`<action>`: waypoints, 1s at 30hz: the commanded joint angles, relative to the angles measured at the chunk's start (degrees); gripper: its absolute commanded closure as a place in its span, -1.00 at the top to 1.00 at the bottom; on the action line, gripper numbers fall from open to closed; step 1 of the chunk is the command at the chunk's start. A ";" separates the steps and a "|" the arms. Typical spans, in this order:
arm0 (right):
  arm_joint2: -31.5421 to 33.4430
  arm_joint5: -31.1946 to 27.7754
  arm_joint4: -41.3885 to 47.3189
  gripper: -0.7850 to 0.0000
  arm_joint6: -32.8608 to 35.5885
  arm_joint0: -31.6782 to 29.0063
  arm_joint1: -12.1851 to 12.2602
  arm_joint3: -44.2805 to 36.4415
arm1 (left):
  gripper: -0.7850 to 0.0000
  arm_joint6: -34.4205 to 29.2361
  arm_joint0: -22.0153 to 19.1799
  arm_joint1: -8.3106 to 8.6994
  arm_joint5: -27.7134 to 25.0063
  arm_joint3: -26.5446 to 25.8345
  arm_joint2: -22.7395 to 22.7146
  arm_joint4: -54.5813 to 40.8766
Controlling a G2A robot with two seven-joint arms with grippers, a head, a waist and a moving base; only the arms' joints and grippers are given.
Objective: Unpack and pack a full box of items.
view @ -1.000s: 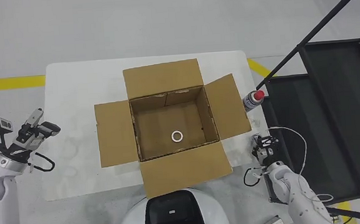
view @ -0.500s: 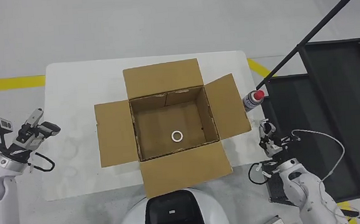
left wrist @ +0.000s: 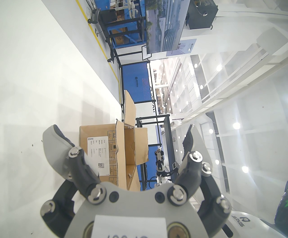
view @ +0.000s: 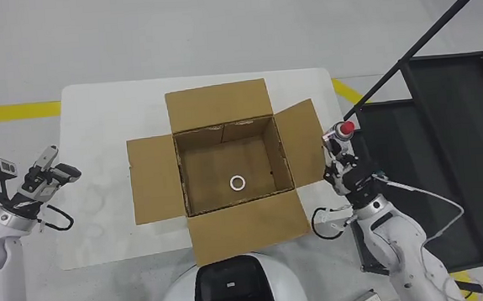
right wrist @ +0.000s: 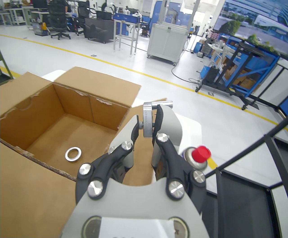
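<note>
Where my right pincer (right wrist: pixel 146 127) hangs over the right flap of the cardboard box (right wrist: pixel 74 99), it is clamped narrow on a small metal fitting (right wrist: pixel 147 117); just beside it a red-capped spray can (right wrist: pixel 198 155) stands on the table (view: pixel 104 118); farther in, a metal ring (right wrist: pixel 73 154) lies flat on the open box's floor; my left pincer (left wrist: pixel 122 131) is spread wide and holds nothing, near the table's left edge, well apart from the box.

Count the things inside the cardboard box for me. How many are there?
1. A silver ring lies near the middle of the cardboard box floor. The right gripper holds a metal part outside the box. Something tiny against a wall could be hidden.
</note>
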 commanded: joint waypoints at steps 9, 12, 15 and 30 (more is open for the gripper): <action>-17.68 2.41 5.82 -1.00 21.69 14.28 -2.01 5.84 | 1.00 0.00 0.00 0.00 0.00 0.00 0.00 0.00; -22.15 3.52 5.85 -1.00 25.24 17.58 -2.70 8.18 | 1.00 0.00 0.00 0.00 0.00 0.00 0.00 0.00; -24.52 4.56 5.71 -1.00 27.04 19.38 -3.13 9.92 | 1.00 0.00 0.00 0.00 0.00 0.00 0.00 0.00; -19.70 -6.89 10.45 1.00 17.64 16.47 -2.06 8.91 | 1.00 0.00 0.00 0.00 0.00 0.00 0.00 0.00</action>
